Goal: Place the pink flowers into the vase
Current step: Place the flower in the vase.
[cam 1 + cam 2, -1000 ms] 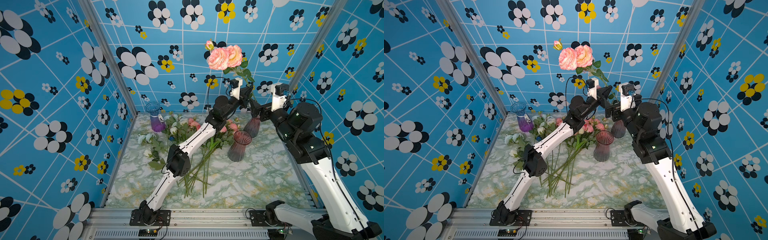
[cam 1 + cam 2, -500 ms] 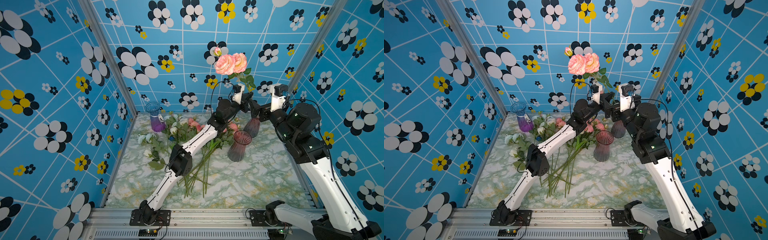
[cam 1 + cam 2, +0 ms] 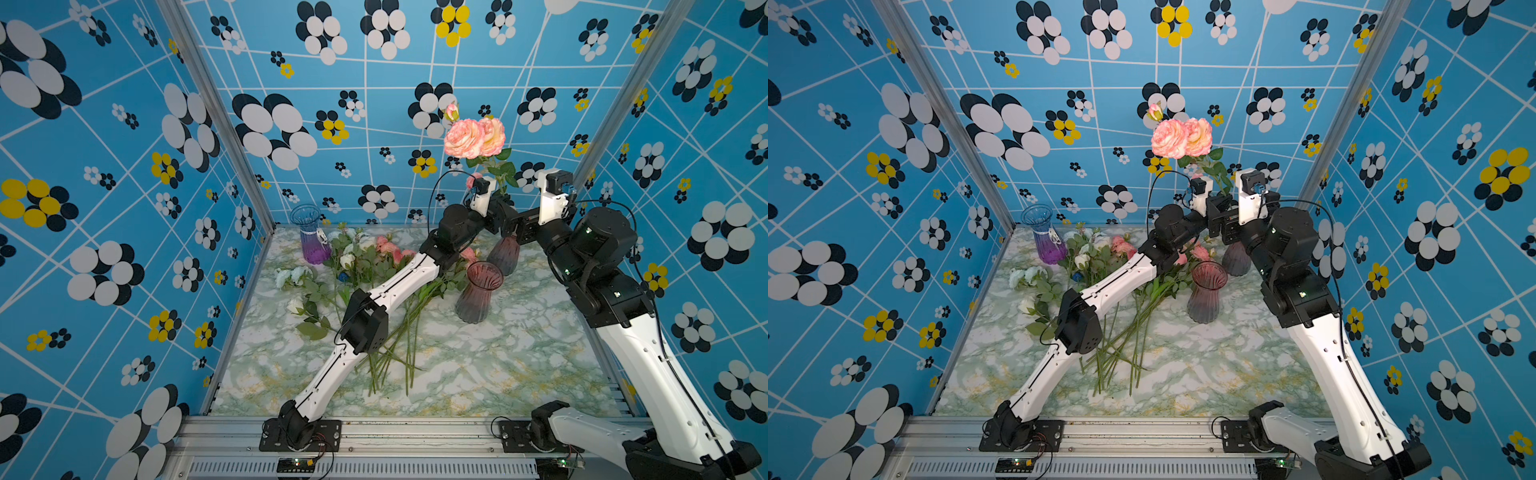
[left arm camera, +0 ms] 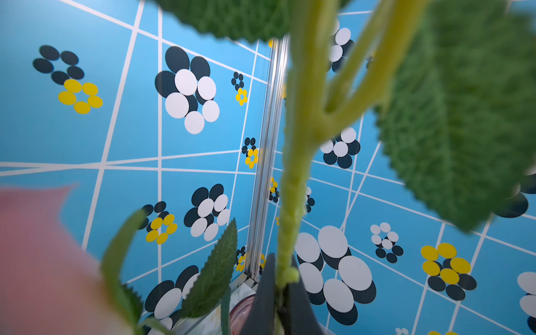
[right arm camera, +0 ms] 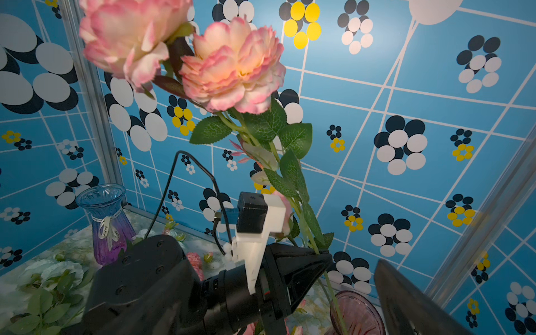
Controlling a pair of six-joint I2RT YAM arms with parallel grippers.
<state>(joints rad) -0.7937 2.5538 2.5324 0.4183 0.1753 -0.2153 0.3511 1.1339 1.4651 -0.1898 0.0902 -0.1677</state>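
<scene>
The left jaws were clamped on the thin green stem (image 4: pixel 291 203) of one spray of the pink flowers (image 3: pixel 474 138). They held it upright and high at the back right of the enclosure, with its two ruffled blooms (image 5: pixel 232 66) and a small bud (image 3: pixel 452 111) well above the arm. The lower end of the stem hung toward the rim of a smoky-pink vase (image 3: pixel 504 254), the rear one of two such vases. Whether the tip had entered the mouth could not be told. The right jaws stood wide apart and empty, just beside the left jaws. Other pink flowers (image 3: pixel 390 246) lay on the surface (image 3: pixel 519 365) among white-flowered stems (image 3: pixel 291 275). The held spray looked light but top-heavy, with a stem that was likely springy and soft petals. A hold on bare stem below the leaves therefore seemed right, never on the blooms. The leaves could catch on the rim, and the narrow vase might tip.
</scene>
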